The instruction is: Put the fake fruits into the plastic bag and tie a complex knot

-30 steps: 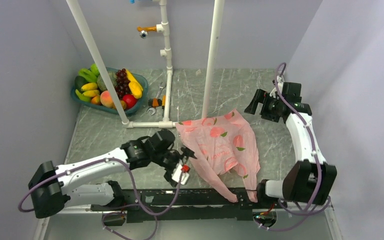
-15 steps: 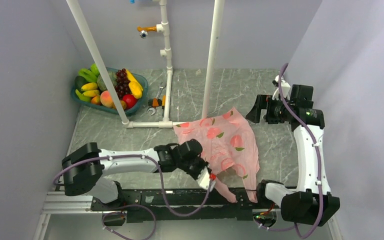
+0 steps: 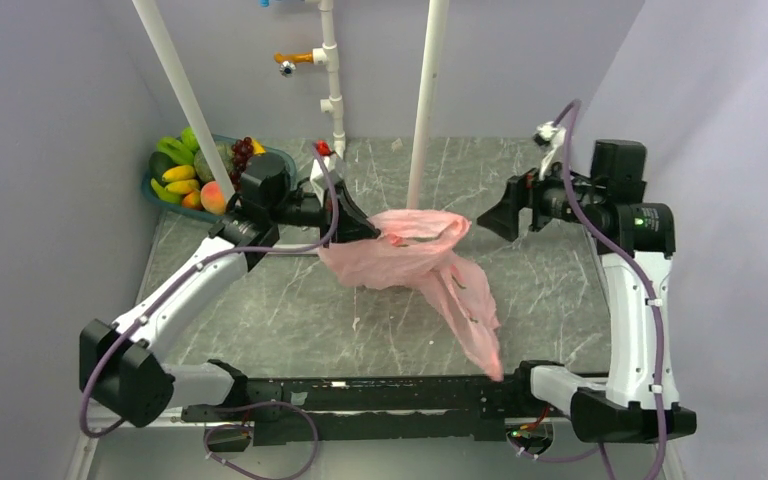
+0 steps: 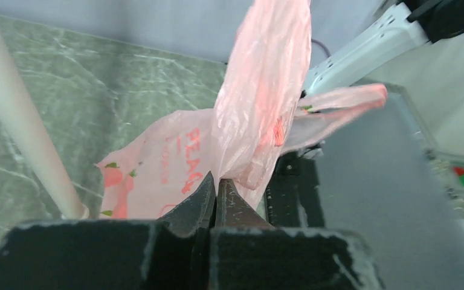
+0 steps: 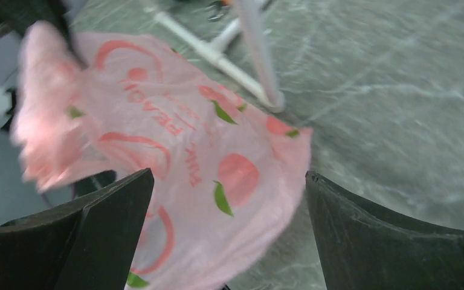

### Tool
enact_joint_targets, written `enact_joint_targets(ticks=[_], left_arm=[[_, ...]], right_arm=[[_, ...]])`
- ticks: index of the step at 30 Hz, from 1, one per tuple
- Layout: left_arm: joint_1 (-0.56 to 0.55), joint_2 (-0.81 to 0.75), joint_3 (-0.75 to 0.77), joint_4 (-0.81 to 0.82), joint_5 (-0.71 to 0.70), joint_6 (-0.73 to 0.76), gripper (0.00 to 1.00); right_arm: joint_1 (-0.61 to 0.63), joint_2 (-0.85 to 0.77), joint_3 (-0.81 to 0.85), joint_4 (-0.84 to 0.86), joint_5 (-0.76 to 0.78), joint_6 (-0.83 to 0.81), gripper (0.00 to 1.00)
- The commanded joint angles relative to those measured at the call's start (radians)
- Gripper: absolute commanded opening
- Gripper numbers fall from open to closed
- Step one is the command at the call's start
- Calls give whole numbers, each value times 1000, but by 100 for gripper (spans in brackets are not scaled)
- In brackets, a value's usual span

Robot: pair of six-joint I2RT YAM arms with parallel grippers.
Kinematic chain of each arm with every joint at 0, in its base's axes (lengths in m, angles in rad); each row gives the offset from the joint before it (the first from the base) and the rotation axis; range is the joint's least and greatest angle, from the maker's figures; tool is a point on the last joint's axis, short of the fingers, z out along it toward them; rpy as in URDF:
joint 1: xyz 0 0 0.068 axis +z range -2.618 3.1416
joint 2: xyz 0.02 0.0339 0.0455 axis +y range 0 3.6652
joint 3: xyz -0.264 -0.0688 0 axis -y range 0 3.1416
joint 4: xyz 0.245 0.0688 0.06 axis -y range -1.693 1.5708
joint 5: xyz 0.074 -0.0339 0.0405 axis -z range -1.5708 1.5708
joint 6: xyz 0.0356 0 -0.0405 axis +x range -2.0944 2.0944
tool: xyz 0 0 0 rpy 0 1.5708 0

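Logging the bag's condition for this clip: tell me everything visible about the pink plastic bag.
The plastic bag is thin, translucent pink film printed with red peaches, green leaves and red lettering. It looks slack and crumpled, unknotted, with no fruit visibly inside. The left claw is shut on a bunched fold, holding that end above the table; the rest trails down toward the near edge. The open right claw faces it without touching.

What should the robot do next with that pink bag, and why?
Probably bring the right jaws, standing wide open, onto the facing edge of the plastic bag: the left jaws are shut on its other side, holding it up off the table.
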Motion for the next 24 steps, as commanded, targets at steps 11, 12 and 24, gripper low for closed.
enact_joint_targets(ticks=[11,12,24], left_arm=[[126,177,27,745,386,-812,0],[126,182,20,816,387,-853,0],[149,382,78,1662,418,-1601,0]], right_arm=[[477,-55,-139,257,30,6,100],[497,-49,-147,256,58,-4,100],[587,-154,-397,304,290,-148,31]])
